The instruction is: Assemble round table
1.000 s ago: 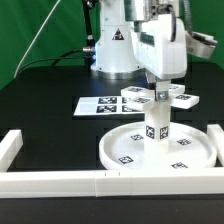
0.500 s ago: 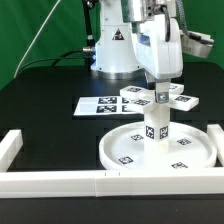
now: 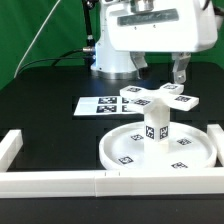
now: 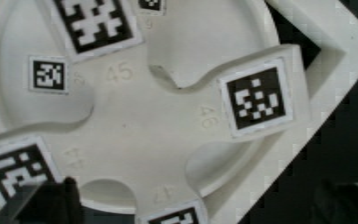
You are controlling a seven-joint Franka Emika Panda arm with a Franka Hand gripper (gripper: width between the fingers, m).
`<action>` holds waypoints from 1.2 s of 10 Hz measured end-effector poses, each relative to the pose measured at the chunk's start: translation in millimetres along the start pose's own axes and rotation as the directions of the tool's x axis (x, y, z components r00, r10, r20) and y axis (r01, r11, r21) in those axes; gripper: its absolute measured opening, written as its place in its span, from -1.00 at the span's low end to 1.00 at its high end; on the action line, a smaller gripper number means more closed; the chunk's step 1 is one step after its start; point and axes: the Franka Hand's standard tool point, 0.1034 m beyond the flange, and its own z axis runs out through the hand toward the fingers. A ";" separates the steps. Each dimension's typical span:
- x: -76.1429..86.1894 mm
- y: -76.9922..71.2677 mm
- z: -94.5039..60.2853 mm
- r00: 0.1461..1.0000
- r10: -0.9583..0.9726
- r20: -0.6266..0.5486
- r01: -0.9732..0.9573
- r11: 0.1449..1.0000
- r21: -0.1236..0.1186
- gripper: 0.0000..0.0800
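1. The end effector (image 3: 179, 72) hangs above the cross-shaped base (image 3: 160, 95), fingers parted, holding nothing.
2. The leg (image 3: 156, 125) stands upright at the round disc's (image 3: 120, 146) hub, on the black worktop (image 3: 45, 110).

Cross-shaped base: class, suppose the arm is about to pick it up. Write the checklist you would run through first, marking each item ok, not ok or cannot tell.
1. Leg stands upright on the middle of the disc: ok.
2. End effector is clear of the leg, hanging above the base: ok.
3. End effector is open and empty; the wrist view shows nothing between its fingers: ok.
4. Base lies flat on the upright leg, with nothing on top: ok.
5. Base is free of the marker board: cannot tell, their edges look very close.
6. End effector is centred over a graspable arm of the base: cannot tell.
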 end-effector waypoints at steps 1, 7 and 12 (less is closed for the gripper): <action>-4.1 1.0 2.1 0.987 -0.157 0.014 0.157 0.988 -0.009 0.62; -3.5 10.6 9.4 0.785 -0.620 0.021 0.620 0.784 -0.038 0.62; 6.1 18.7 12.7 0.569 -0.820 0.065 0.822 0.565 -0.074 0.62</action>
